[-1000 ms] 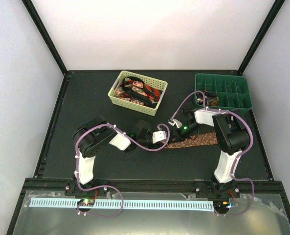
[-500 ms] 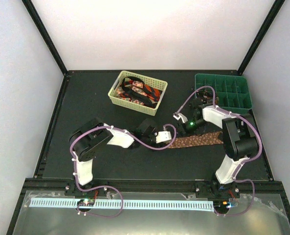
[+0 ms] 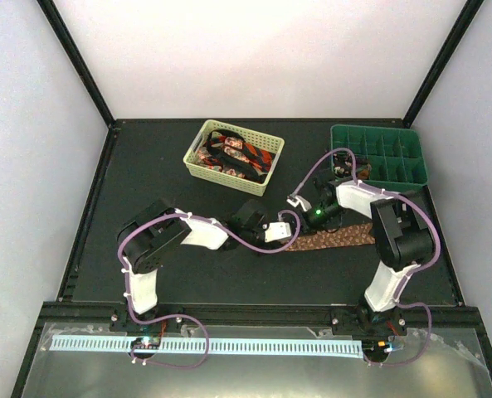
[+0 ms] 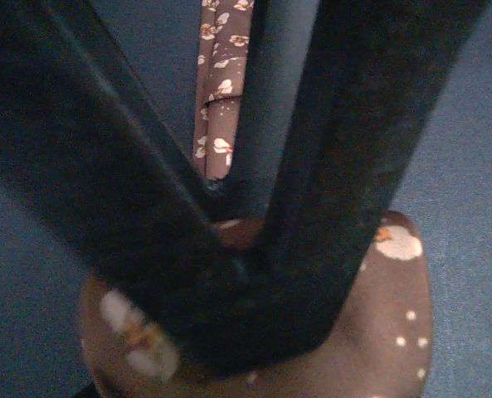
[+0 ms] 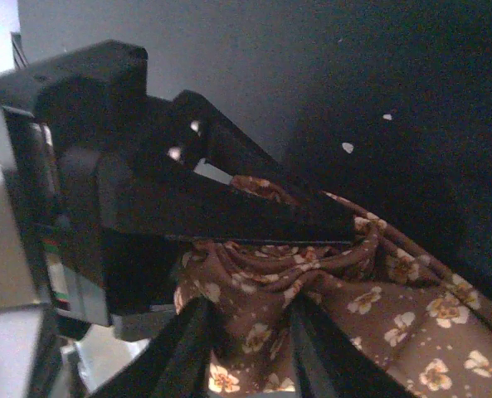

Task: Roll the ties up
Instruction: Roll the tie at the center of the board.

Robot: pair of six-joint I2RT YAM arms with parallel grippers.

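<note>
A brown tie with small light flowers lies flat on the black table, running right from the two grippers. My left gripper is shut on the tie's rolled left end; in the left wrist view the fingers converge on the brown roll, with the narrow strip beyond. My right gripper comes in from the far side; its fingers clasp bunched brown fabric right beside the left gripper. Red-and-black ties lie heaped in the yellow basket.
The green divided tray stands at the back right, close behind the right arm. The yellow basket is at the back centre. Purple cables loop over both arms. Black frame rails edge the table.
My left gripper has moved right along the tie. The right gripper shifted slightly and its elbow swung out to the right. The flat part of the tie looks shorter on the left.
</note>
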